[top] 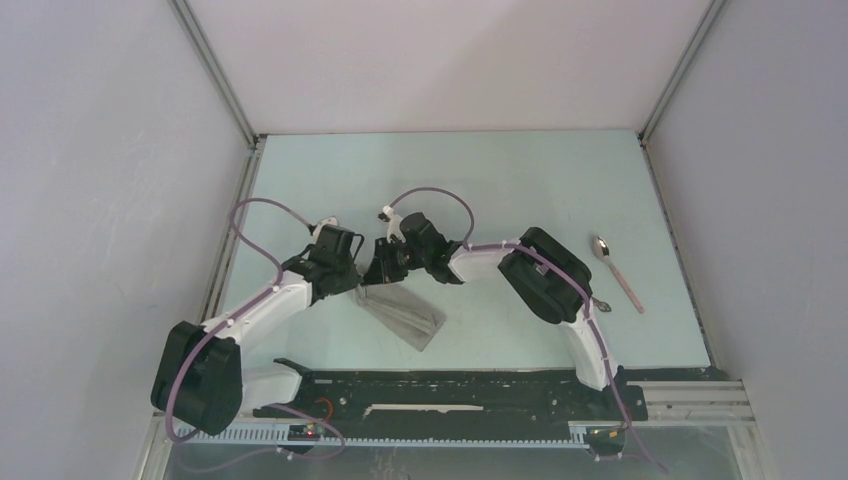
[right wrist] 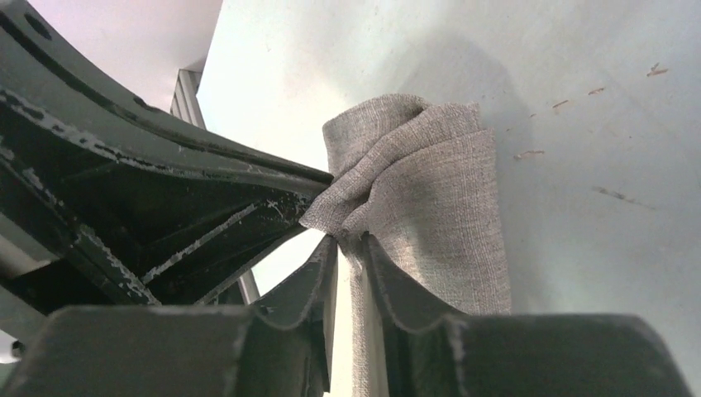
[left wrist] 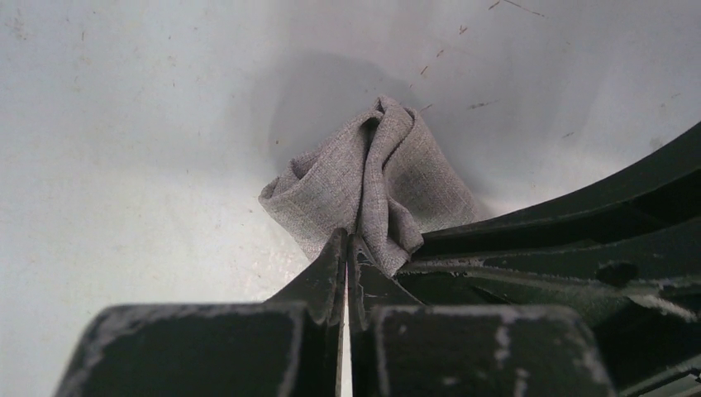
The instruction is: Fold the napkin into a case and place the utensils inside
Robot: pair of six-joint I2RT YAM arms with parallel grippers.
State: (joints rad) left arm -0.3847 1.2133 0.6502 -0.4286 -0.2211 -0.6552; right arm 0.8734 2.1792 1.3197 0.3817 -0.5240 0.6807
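Observation:
The grey-beige napkin (top: 405,315) lies folded into a narrow strip on the table, running diagonally, with its upper end lifted and bunched. My left gripper (top: 358,284) is shut on that bunched end (left wrist: 372,174), its fingertips (left wrist: 347,241) pinching the cloth. My right gripper (top: 378,272) meets it from the other side, and its tips (right wrist: 351,241) are closed on a fold of the napkin (right wrist: 430,182). The two grippers almost touch. The spoon (top: 617,272), with a pinkish handle, lies at the far right. The fork is hidden.
The right arm's elbow (top: 545,275) hangs over the table between the napkin and the spoon. Metal frame rails (top: 230,250) border the table on the left and right. A black base rail (top: 450,390) runs along the near edge.

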